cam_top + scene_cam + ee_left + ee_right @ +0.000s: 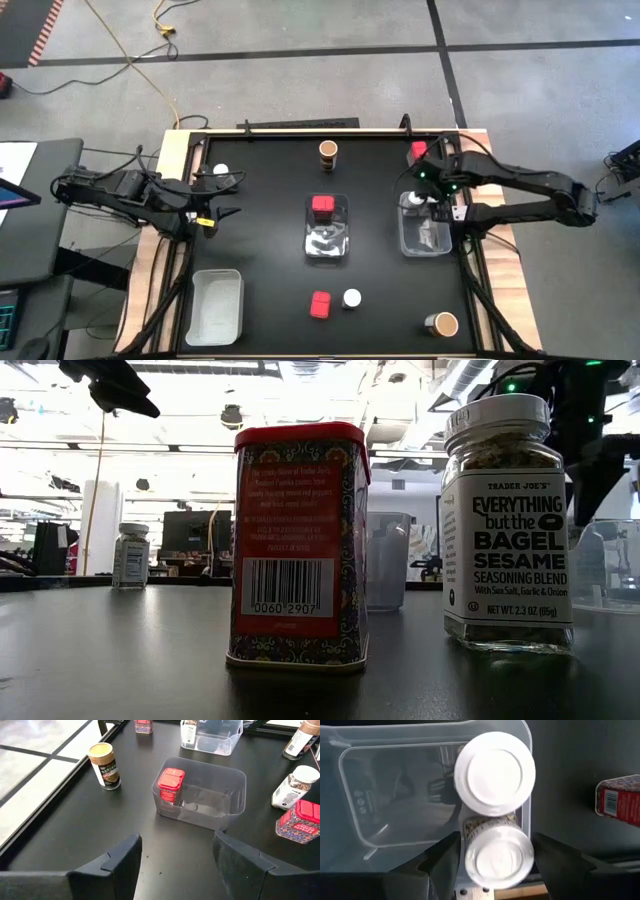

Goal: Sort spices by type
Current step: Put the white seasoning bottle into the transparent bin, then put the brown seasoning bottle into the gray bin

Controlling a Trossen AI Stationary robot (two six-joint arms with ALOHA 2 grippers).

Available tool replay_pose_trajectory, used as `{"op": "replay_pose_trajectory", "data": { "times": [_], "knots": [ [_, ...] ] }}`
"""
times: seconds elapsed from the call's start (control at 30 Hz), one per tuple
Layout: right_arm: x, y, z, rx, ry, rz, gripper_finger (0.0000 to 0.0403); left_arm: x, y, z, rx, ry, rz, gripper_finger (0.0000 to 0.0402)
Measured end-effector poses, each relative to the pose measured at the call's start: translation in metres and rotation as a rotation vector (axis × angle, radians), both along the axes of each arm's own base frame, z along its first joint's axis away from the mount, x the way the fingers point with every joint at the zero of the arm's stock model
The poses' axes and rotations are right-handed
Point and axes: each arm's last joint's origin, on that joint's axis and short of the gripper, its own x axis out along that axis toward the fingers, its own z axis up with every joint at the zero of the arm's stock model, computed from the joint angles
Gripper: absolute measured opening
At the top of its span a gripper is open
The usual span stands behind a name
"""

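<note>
My right gripper (pixel 496 865) hangs open over the far end of the right clear bin (pixel 436 243), pointing down. Its fingers stand either side of a white-lidded spice jar (pixel 495 857) that stands upright in the bin beside a second white-lidded jar (pixel 495 773). The middle bin (pixel 340 248) holds a red square-topped tin (pixel 322 205). My left gripper (pixel 215 205) waits open at the table's left, holding nothing. Loose spices stand on their bases: brown jars (pixel 328 151) (pixel 442 324), red tins (pixel 418 151) (pixel 320 304), white jars (pixel 352 298) (pixel 220 172).
A third clear bin (pixel 215 305) sits at the near left with nothing in it. In the low view the near red tin (pixel 300 545) and the white-lidded seasoning jar (pixel 508 525) stand close in front. Bare black tabletop lies between the bins.
</note>
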Motion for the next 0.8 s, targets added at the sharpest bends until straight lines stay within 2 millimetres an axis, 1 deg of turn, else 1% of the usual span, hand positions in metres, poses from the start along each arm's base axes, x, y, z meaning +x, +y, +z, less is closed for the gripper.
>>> {"op": "replay_pose_trajectory", "data": {
  "times": [0.13, 0.27, 0.33, 0.43, 0.5, 0.6, 0.7, 0.8],
  "knots": [
    [-0.001, 0.001, 0.011, 0.003, 0.007, 0.0, 0.0272, 0.0, 0.0, 0.0, 0.0, 0.0, 0.0, 0.0231],
    [-0.003, 0.001, 0.026, 0.002, 0.001, -0.008, 0.0272, 0.0, 0.0, 0.0, -0.001, 0.0, 0.001, 0.0231],
    [-0.003, 0.001, 0.036, 0.0, -0.015, -0.043, 0.0272, 0.0, 0.0, 0.0, -0.012, -0.003, 0.007, 0.0231],
    [-0.002, 0.001, 0.052, -0.015, -0.073, -0.143, 0.0272, 0.0, 0.0, 0.0, -0.015, -0.005, 0.009, 0.0231],
    [0.0, 0.0, 0.064, -0.027, -0.138, -0.238, 0.0272, 0.0, 0.0, 0.0, -0.009, -0.003, 0.005, 0.0231],
    [0.007, -0.003, 0.08, -0.025, -0.296, -0.411, 0.0272, 0.0, 0.0, 0.0, -0.009, -0.003, 0.005, 0.0231],
    [0.021, -0.006, 0.09, 0.0, -0.505, -0.572, 0.0272, 0.0, 0.0, 0.0, -0.016, -0.005, 0.009, 0.0231],
    [0.034, -0.007, 0.097, 0.05, -0.661, -0.666, 0.0272, 0.0, 0.0, 0.0, -0.016, -0.005, 0.009, 0.0231]
  ]
}}
